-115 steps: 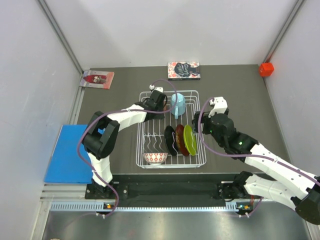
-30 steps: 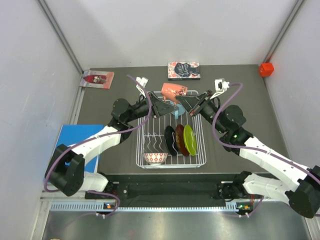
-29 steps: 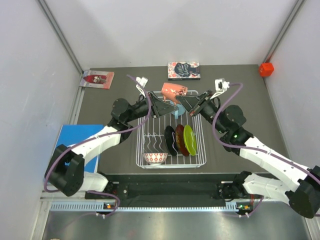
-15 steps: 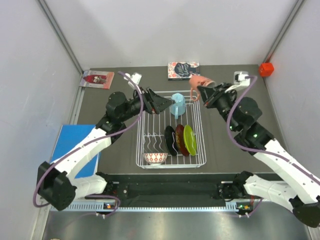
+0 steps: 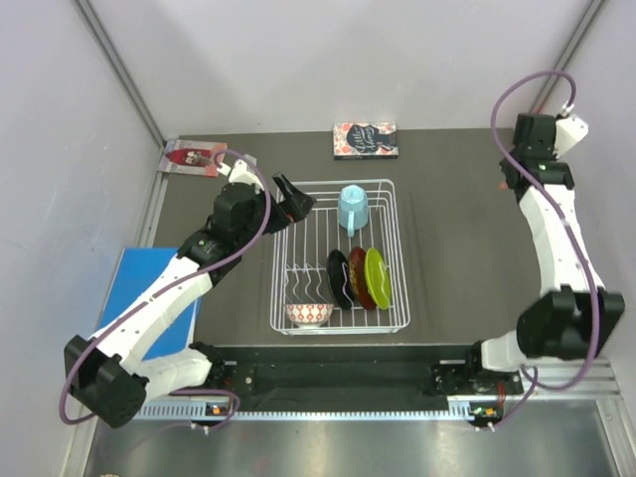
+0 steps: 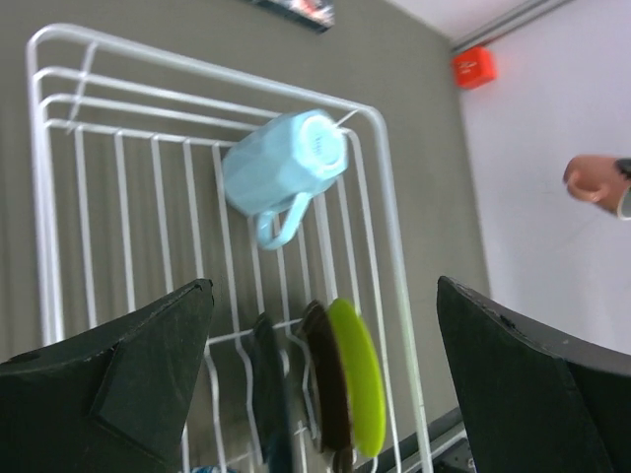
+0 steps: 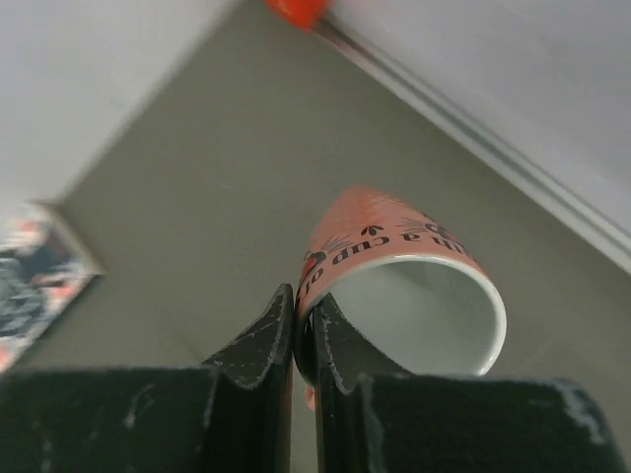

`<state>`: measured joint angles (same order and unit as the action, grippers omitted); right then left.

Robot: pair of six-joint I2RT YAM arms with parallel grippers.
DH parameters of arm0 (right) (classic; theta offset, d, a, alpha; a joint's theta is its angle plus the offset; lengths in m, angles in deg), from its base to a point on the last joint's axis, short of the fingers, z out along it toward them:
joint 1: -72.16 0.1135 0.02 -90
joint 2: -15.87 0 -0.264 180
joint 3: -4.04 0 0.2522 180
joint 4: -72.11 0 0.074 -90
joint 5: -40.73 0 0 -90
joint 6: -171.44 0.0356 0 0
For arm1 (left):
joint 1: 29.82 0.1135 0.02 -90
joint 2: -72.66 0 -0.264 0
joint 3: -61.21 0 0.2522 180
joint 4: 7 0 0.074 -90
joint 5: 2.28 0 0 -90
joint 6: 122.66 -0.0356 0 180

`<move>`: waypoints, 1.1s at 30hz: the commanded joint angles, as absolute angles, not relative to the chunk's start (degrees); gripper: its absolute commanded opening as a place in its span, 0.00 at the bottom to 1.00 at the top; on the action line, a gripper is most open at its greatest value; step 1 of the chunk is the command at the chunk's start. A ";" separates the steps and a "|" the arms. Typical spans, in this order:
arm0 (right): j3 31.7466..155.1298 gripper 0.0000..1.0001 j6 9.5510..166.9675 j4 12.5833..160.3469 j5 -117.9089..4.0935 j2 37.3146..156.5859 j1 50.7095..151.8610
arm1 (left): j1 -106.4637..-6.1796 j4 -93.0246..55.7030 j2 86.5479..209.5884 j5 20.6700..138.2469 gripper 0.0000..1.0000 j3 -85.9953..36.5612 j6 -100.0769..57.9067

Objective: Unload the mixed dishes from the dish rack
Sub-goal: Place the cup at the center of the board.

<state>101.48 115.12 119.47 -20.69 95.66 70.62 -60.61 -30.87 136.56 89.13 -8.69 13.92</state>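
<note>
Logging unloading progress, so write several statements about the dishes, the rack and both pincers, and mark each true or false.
1. The right pincer grips the salmon-pink mug by its rim. True.
2. The light-blue mug is out of the dish rack. False: it sits at the rack's far end.
3. The left pincer is open and holds nothing. True.
4. The lime-green plate lies flat on the table. False: it stands on edge in the rack.
5. The small patterned bowl sits at the rack's near end. True.
</note>
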 commanded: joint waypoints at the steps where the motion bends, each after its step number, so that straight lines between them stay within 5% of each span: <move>1: 102.18 0.00 119.15 124.98 -27.45 101.55 65.05 | -60.50 -37.80 134.28 93.08 0.99 -9.15 13.84; 28: 97.34 0.00 115.20 120.32 -33.62 120.98 59.68 | -60.50 -41.24 133.48 93.70 0.99 -3.00 14.18; 33: 98.22 0.30 114.84 120.06 -35.20 118.88 59.85 | -60.50 -40.89 134.18 93.35 0.99 -3.00 13.39</move>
<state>97.68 115.46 122.49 -33.32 120.58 60.10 -60.61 -42.30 133.98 94.16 -2.68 13.84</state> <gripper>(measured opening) 0.226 0.990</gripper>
